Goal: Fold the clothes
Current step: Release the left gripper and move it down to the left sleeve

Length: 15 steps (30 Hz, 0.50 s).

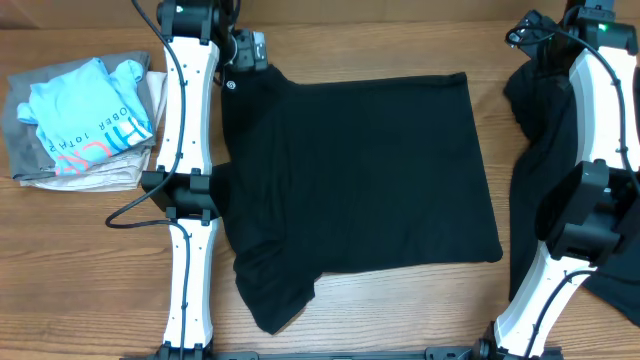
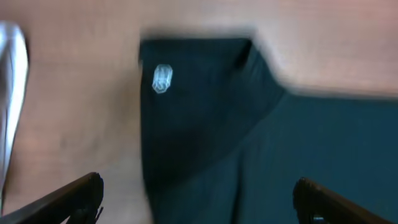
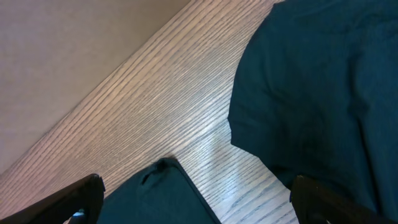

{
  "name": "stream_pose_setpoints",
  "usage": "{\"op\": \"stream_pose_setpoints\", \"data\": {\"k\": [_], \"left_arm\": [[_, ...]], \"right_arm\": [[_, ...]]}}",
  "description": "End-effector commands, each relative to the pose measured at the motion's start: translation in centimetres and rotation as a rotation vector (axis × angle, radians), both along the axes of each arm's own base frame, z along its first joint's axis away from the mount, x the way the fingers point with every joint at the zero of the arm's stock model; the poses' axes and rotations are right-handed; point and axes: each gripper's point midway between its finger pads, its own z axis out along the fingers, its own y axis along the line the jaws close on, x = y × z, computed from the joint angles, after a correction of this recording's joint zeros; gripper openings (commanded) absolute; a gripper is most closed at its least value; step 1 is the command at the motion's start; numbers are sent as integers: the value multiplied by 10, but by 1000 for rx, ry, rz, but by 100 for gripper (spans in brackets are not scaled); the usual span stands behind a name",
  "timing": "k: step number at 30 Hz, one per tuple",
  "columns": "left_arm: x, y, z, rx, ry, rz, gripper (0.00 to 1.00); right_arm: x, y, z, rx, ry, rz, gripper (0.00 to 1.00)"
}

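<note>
— Grippers?
— I found the left gripper (image 2: pixel 199 193) wide open and empty, over the shirt (image 1: pixel 360 170) near its logo (image 2: pixel 161 78). The right gripper (image 3: pixel 196 190) gaped likewise, holding nothing.
— Shirt?
— Flat, mid-table (image 1: pixel 400 310). A black heap (image 1: pixel 535 110) lay right.

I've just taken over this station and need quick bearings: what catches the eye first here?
A big black T-shirt lies spread across the middle of the wooden table, with a small round white logo at its far left corner. A light blue printed shirt tops a pile of pale clothes at the table's left edge. A dark heap of clothes lies at its right edge.
</note>
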Motion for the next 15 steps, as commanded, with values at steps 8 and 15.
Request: {"op": "stream_pose_setpoints", "data": {"k": [8,15], "left_arm": [[-36,-39,136,-170,-233,-86,100],[-109,-42,224,-171,-333,-104,100]], "right_arm": [[3,1,16,-7,-39,2,100],[3,1,16,-7,-39,2,100]]}}
